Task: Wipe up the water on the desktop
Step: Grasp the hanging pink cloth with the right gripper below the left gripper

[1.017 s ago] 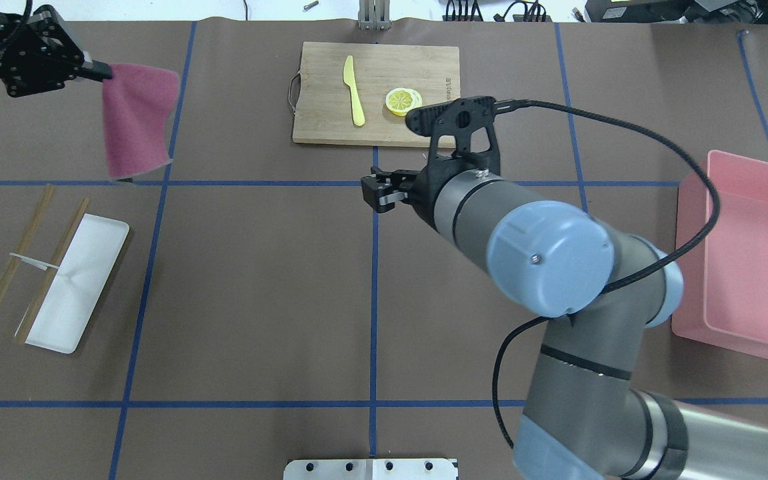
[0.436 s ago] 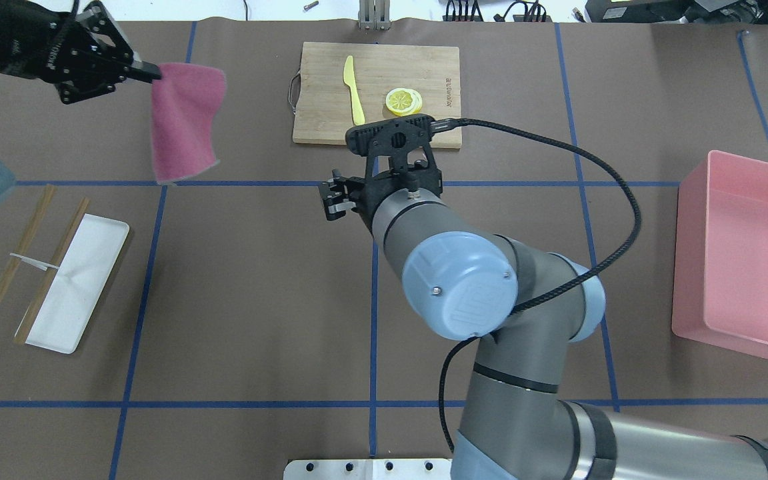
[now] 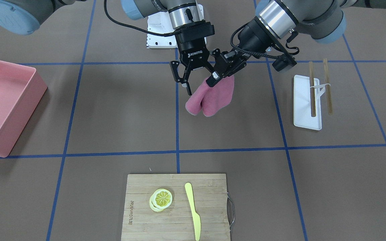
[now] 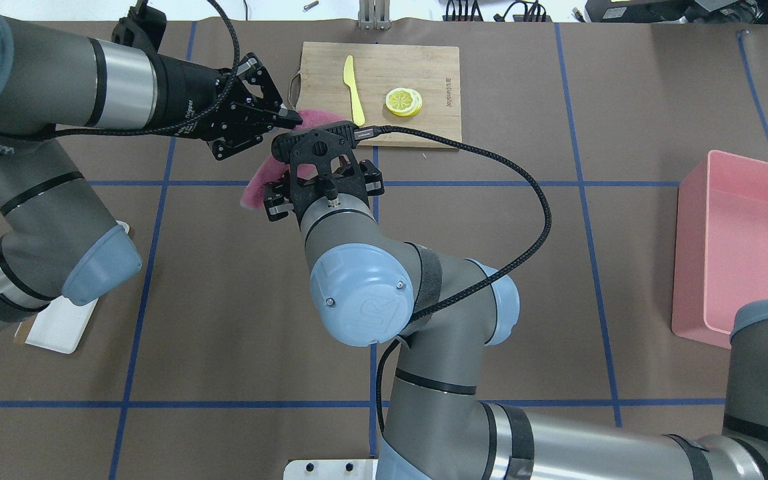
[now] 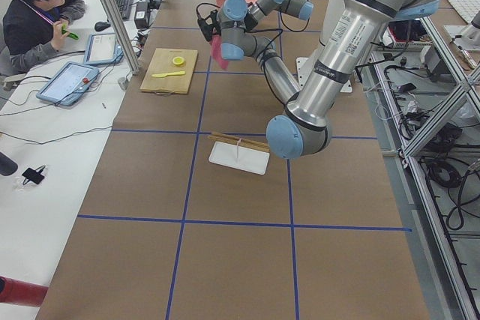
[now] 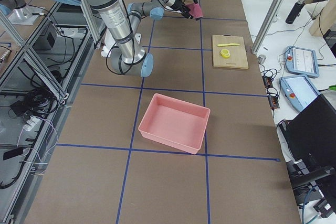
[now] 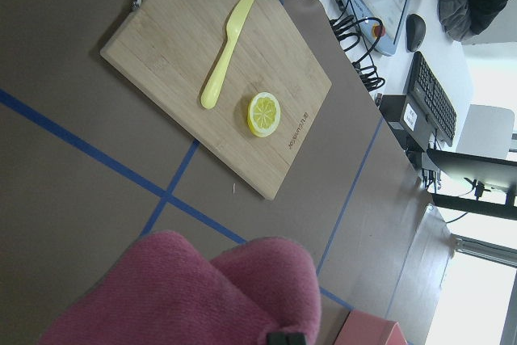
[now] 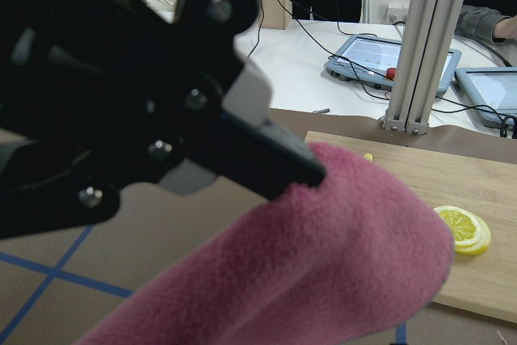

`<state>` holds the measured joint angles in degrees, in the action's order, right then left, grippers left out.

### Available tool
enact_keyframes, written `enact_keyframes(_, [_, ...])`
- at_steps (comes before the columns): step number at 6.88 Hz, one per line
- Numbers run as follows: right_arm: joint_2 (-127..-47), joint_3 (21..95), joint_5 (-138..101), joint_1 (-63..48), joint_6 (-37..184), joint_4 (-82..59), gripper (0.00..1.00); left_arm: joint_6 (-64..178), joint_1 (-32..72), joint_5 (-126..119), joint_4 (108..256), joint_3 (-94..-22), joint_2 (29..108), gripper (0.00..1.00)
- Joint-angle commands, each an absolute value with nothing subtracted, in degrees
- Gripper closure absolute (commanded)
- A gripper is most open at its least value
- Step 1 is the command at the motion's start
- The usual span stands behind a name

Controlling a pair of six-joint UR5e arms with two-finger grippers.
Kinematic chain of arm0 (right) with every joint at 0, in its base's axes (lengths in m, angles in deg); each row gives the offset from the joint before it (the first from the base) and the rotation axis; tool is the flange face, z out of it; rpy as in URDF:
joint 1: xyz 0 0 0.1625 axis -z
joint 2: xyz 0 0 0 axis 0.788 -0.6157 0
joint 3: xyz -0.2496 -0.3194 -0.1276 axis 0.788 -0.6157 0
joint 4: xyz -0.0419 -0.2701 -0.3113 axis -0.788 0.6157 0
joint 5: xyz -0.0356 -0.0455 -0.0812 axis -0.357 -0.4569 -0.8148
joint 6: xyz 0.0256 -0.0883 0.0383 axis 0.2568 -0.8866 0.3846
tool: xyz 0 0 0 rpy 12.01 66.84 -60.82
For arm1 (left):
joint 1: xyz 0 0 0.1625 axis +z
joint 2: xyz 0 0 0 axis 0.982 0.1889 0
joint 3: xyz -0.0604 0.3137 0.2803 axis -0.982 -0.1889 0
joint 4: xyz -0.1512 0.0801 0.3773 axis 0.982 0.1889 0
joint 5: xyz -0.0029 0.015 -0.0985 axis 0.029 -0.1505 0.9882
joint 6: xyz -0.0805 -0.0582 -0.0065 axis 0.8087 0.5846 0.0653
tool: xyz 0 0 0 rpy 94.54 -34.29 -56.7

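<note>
The brown desktop (image 4: pixel 224 300) with blue tape lines shows no visible water. My left gripper (image 4: pixel 296 121) is shut on the top edge of a pink cloth (image 3: pixel 211 97), which hangs above the table centre. It also shows in the front view (image 3: pixel 213 79). My right gripper (image 3: pixel 198 83) is open, its fingers spread on either side of the cloth's upper part, right beside the left gripper. The cloth (image 8: pixel 307 264) fills the right wrist view, with the left gripper's fingers (image 8: pixel 242 147) pinching it. The cloth (image 7: pixel 194 296) also shows in the left wrist view.
A bamboo cutting board (image 4: pixel 321 73) with a yellow knife (image 4: pixel 354 90) and lemon slices (image 4: pixel 403 101) lies just beyond the grippers. A pink bin (image 4: pixel 744 260) stands at the right. A white tray (image 3: pixel 305 107) with chopsticks (image 3: pixel 312 88) lies on the left side.
My left gripper has carried the cloth right, from the far left to the table centre. My right arm has swung left to meet it, its open gripper now at the cloth.
</note>
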<state>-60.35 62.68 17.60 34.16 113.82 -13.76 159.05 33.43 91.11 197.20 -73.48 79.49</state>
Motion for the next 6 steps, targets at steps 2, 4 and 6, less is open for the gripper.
enact_keyframes(2, [-61.41,66.87,16.11,38.44,114.36,-13.79,0.02,159.17,33.67,90.52,196.27,-73.48,79.94,1.0])
enact_keyframes(4, [-63.25,71.88,15.83,41.44,114.36,-13.52,0.02,159.26,34.1,87.2,194.87,-72.77,81.26,1.0])
enact_keyframes(6, [-64.75,71.64,15.92,41.45,114.36,-13.52,0.13,163.81,34.28,87.18,194.52,-74.86,81.18,1.0])
